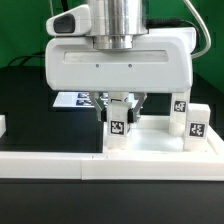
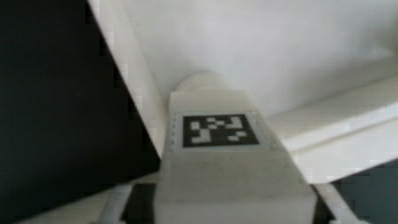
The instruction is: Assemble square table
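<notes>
My gripper is shut on a short white leg with a black-and-white tag. It holds the leg upright at the near corner of the white square tabletop, on the exterior view's left. I cannot tell whether the leg touches the plate. Two more tagged legs stand at the tabletop's right side. In the wrist view the held leg runs between my fingers, with the tabletop's raised edge beside it.
A long white rail lies across the front. The marker board lies behind my gripper on the black table. A small white part shows at the exterior view's left edge.
</notes>
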You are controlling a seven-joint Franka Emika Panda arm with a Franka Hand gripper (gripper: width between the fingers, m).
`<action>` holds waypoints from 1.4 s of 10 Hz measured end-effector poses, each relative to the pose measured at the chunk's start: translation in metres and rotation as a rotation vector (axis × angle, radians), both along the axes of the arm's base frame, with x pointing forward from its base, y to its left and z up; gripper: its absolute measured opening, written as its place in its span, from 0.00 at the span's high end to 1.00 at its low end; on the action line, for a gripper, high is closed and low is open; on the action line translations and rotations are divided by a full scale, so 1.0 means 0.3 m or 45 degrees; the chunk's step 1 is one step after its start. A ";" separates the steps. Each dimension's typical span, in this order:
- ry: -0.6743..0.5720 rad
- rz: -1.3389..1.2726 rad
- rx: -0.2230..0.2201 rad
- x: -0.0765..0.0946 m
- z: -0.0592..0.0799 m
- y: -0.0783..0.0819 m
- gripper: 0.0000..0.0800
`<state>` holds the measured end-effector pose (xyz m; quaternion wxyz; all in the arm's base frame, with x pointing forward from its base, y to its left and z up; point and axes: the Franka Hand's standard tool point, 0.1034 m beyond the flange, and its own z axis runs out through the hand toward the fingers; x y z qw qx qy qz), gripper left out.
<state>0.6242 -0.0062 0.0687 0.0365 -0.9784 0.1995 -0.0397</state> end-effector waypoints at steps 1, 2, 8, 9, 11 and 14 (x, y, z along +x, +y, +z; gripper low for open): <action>0.005 -0.093 0.008 0.000 0.000 -0.001 0.64; 0.008 -0.144 0.012 0.000 0.000 -0.002 0.64; 0.120 -1.301 0.047 0.009 0.000 0.022 0.64; 0.146 -1.538 0.086 0.007 0.000 0.022 0.64; 0.172 -1.865 0.127 0.006 0.001 0.024 0.64; 0.167 -2.102 0.124 0.006 0.002 0.026 0.63</action>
